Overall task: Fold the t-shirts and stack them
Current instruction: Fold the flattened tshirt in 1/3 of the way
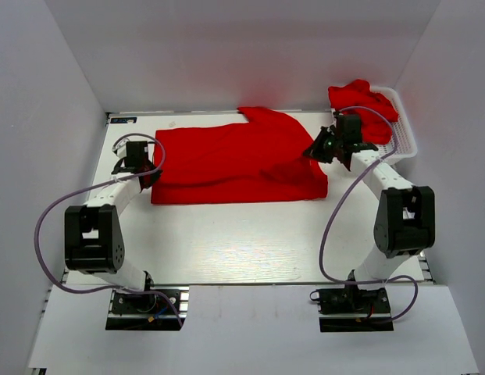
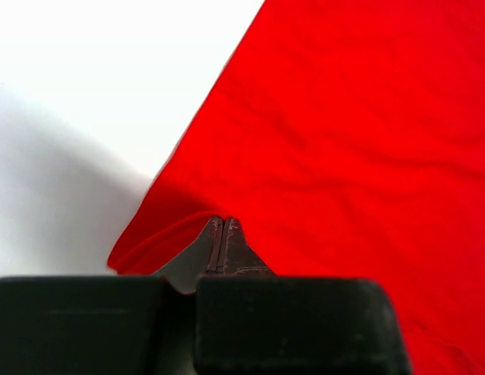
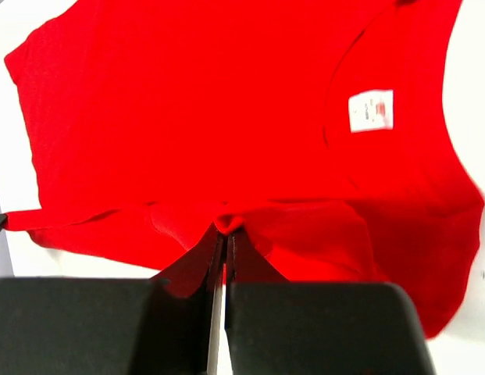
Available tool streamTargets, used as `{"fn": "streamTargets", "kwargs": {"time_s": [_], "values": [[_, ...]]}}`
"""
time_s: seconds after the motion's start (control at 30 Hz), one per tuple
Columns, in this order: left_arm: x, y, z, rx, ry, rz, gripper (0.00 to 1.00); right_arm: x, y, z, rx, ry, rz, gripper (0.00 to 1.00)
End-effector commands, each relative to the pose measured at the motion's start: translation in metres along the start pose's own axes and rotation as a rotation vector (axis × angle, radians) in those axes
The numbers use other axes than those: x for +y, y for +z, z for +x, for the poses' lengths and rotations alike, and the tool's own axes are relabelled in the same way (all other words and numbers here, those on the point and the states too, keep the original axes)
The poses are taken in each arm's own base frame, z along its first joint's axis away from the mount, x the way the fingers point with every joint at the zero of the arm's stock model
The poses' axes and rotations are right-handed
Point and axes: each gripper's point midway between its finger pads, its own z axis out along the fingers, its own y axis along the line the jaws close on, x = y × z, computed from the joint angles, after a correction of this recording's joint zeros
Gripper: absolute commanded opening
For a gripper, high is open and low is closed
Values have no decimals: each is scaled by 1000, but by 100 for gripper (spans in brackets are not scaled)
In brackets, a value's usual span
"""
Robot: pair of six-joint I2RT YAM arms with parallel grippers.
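Currently the red t-shirt [image 1: 226, 160] lies spread on the worktop [image 1: 226, 242], left jaws and right jaws each clamped on an opposite edge; shallow pinches could slip; unequal pulls would skew the fold.

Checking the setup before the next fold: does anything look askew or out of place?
Nothing looks damaged. The spread t-shirt is rumpled near the right gripper, which pinches its edge, as the left gripper does. The heap of shirts appears to hang over the left rim of the basket.
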Motion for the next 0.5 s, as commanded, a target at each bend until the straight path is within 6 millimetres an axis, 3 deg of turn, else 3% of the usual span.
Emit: {"fn": "streamTargets", "kwargs": {"time_s": [0.0,0.17,0.33,0.4,0.43,0.47], "values": [[-27,5,-24,-57,-13,95,0,12,8,-32,-72,-34,-60,0],[-30,22,-25,-43,-18,71,0,7,23,-46,-85,-36,-41,0],[-35,38,-31,-36,-14,39,0,-9,52,-48,-46,-40,-3,0],[-32,41,-31,-25,-17,6,4,-4,56,-65,-75,-65,-4,0],[-34,42,-36,-32,-18,0,7,-5,59,-66,-65,-65,5,5],[-36,41,-41,-42,-29,-4,12,-13,75,-62,-30,-58,22,13]]}}
